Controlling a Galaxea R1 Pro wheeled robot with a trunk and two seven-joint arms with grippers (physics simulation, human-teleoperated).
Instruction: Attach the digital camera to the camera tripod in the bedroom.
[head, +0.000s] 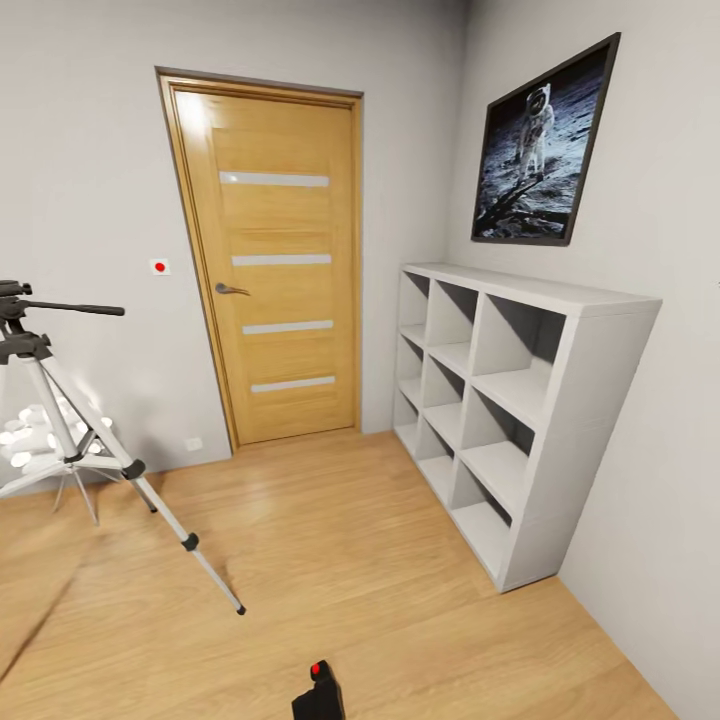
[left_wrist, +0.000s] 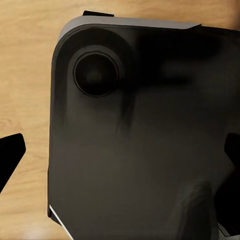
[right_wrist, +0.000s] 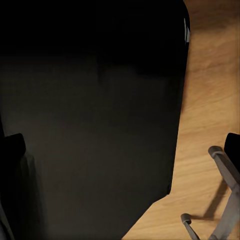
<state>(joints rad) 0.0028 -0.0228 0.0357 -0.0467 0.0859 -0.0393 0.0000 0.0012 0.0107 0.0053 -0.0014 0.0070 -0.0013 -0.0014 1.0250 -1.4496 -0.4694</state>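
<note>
Head view of the bedroom, facing the wooden door (head: 283, 265). The camera (head: 319, 692), black with a red dot on top, stands on the wood floor (head: 380, 570) at six o'clock, at the very bottom edge of the view and closest to the robot. The tripod (head: 60, 420) stands at nine o'clock, partly cut by the left edge; its black head and long handle (head: 70, 308) point toward three o'clock, and one silver leg runs down toward five o'clock, its foot (head: 239, 609) ending up and to the left of the camera. The relation that governs the coming move: the camera lies low and central, the tripod head high and to the left, well apart from it, so the camera must first be lifted and then carried toward nine o'clock. Judged from the layout, the left arm sits on the tripod's side, while the camera is about equally placed for either arm. White cube shelves (head: 520, 400) line the right wall at three o'clock. In the wrist views each hand looks down over the robot's dark body (left_wrist: 140, 150) to the floor; dark fingertips (left_wrist: 10, 155) show at the edges, set wide apart with nothing between them, so both hands appear open and empty.
</note>
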